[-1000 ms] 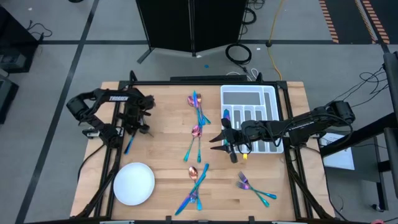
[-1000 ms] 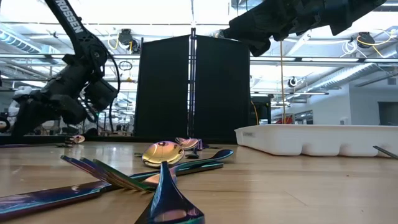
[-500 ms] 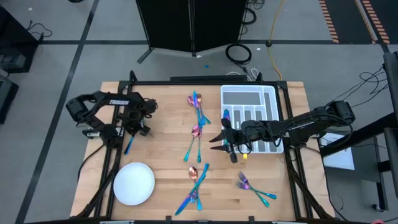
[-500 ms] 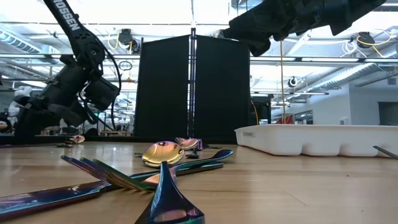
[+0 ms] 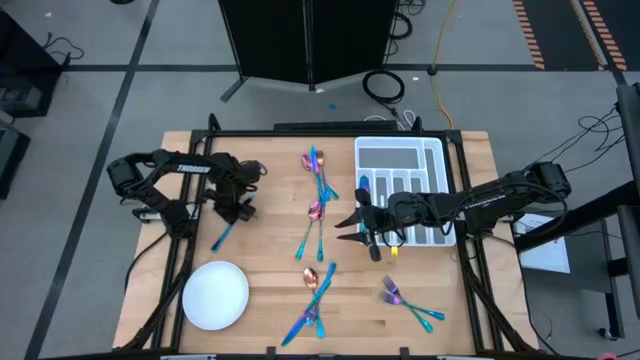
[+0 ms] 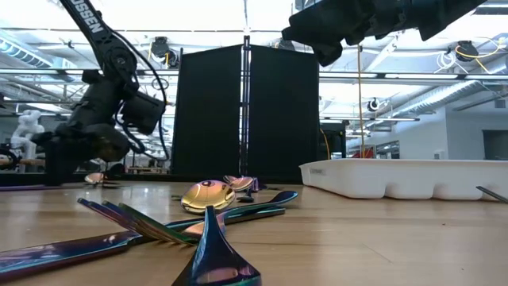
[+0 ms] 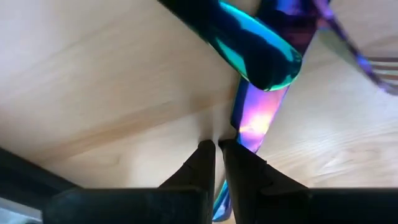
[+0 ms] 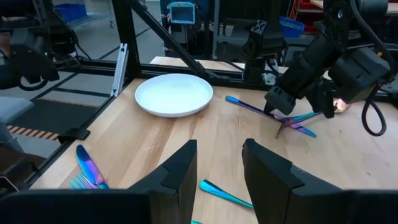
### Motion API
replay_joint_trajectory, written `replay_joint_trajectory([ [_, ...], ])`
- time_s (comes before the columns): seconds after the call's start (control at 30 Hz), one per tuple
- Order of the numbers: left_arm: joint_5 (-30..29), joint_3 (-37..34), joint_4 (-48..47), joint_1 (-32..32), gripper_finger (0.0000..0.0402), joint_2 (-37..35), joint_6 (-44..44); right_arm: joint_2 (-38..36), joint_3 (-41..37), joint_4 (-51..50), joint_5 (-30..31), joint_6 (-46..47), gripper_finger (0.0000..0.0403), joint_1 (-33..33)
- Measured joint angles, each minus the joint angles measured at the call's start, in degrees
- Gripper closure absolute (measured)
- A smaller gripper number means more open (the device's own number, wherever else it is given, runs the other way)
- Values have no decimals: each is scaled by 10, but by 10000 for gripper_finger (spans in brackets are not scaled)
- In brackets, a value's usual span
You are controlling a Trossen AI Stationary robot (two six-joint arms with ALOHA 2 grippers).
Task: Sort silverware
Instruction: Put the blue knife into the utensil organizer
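High view: left gripper [image 5: 240,207] low over the tabletop [image 5: 265,250], fingers pinching a knife [image 5: 224,232] whose teal handle trails away from the tips toward the plate [image 5: 215,294]. Right gripper [image 5: 352,225] parked beside the tray [image 5: 400,190], fingers spread, nothing between them. More silverware [image 5: 318,215] scattered between the two grippers: a cluster near the tray's far corner, a spoon pair midway, spoons and forks at the near edge.

Low view: left gripper [image 6: 99,143] hanging just above the tabletop; fingers not clear here. Forks and spoons [image 6: 208,196] lying flat up front, tray [image 6: 397,179] off to one side.

Left wrist view: fingers [image 7: 202,165] pressed almost together on the knife [image 7: 258,118], its pink-purple blade clamped at the tips, another teal piece [image 7: 255,53] just beyond them.

Right wrist view: fingers [image 8: 180,168] apart and empty; beyond them the plate [image 8: 174,94] and the left gripper [image 8: 280,102] holding the knife [image 8: 261,112] at a slant, tip down; forks [image 8: 87,171] beside the fingers.
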Motion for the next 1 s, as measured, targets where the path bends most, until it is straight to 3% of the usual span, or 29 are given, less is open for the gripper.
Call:
replay_joint_trajectory([
  [0.6,1,3,44,-56,366,-2,0,0,33,-28,2,-44,289,-1],
  [0.8,-6,23,56,-57,366,1,46,0,75,-100,70,-75,289,-2],
  [1.0,4,70,150,-64,366,1,67,0,91,-130,108,-102,289,-5],
])
